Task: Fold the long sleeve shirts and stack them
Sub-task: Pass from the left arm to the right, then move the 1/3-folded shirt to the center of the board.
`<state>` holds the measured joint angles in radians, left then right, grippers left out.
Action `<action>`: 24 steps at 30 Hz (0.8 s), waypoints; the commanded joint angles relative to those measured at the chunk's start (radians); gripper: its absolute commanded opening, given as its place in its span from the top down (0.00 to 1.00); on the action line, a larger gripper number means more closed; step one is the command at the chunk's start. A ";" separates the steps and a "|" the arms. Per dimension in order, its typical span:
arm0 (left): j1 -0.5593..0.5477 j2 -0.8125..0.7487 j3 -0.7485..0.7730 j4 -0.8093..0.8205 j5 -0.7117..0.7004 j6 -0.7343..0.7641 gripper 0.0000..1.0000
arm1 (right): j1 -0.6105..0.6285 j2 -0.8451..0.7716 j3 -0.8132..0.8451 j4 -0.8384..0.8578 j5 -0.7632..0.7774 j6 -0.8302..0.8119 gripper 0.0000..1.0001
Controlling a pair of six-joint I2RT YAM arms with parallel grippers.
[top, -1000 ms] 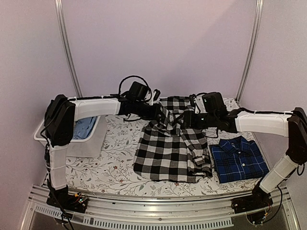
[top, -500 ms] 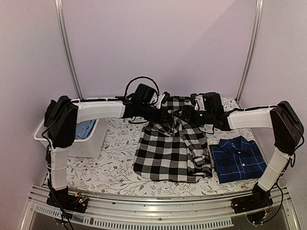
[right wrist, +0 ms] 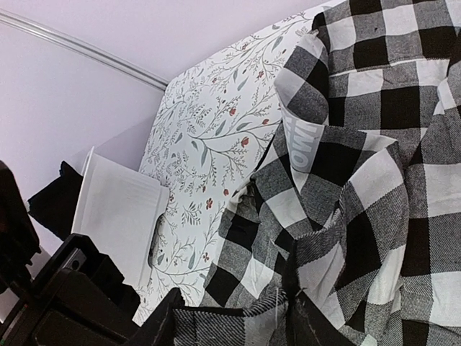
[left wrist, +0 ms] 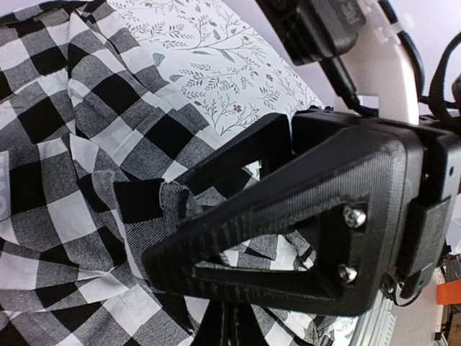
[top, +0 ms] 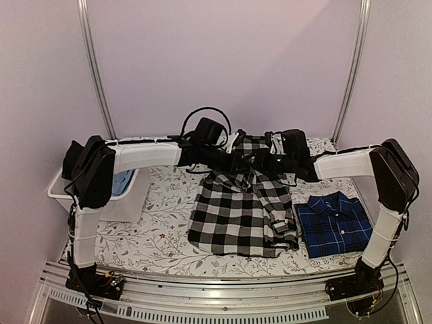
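Observation:
The black-and-white check shirt (top: 239, 209) lies in the middle of the table, its lower part flat and its upper part bunched and lifted at the back. My left gripper (top: 236, 162) is shut on a fold of it, seen pinched in the left wrist view (left wrist: 169, 216). My right gripper (top: 264, 164) is right beside it, closing on another fold of check cloth (right wrist: 230, 328). The shirt fills much of both wrist views (left wrist: 65, 144) (right wrist: 360, 166). The navy plaid shirt (top: 336, 224) lies folded at the front right, apart from both grippers.
A white bin (top: 125, 199) holding blue cloth (top: 120, 181) stands at the left; it also shows in the right wrist view (right wrist: 119, 209). The flowered tablecloth (top: 162, 229) covers the table. A wall and two metal posts close the back.
Both grippers have drawn closer together toward the back middle, the left one keeping hold of the check shirt's upper part. The navy shirt has not moved.

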<state>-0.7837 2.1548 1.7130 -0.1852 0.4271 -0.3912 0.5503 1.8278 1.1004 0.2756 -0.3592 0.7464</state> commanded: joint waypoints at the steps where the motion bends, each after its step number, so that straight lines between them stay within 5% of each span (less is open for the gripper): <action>1: -0.014 0.015 0.028 0.007 0.007 0.013 1.00 | -0.010 0.021 0.029 -0.034 0.007 -0.007 0.61; 3: -0.016 0.016 0.027 0.001 0.004 0.005 0.99 | -0.009 0.023 0.043 -0.068 0.028 -0.030 0.77; 7: -0.016 -0.036 -0.029 -0.019 -0.041 -0.032 0.75 | -0.020 0.027 0.062 -0.160 0.099 -0.109 0.99; 11: -0.014 -0.158 -0.202 -0.015 -0.100 -0.102 0.60 | -0.041 0.022 0.059 -0.243 0.180 -0.203 1.00; 24: -0.022 -0.487 -0.778 -0.117 -0.284 -0.380 0.58 | -0.073 0.077 0.020 -0.454 0.309 -0.367 1.00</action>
<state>-0.7883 1.7203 1.0607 -0.2581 0.2077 -0.6647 0.4774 1.8683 1.1416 -0.0925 -0.1085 0.4355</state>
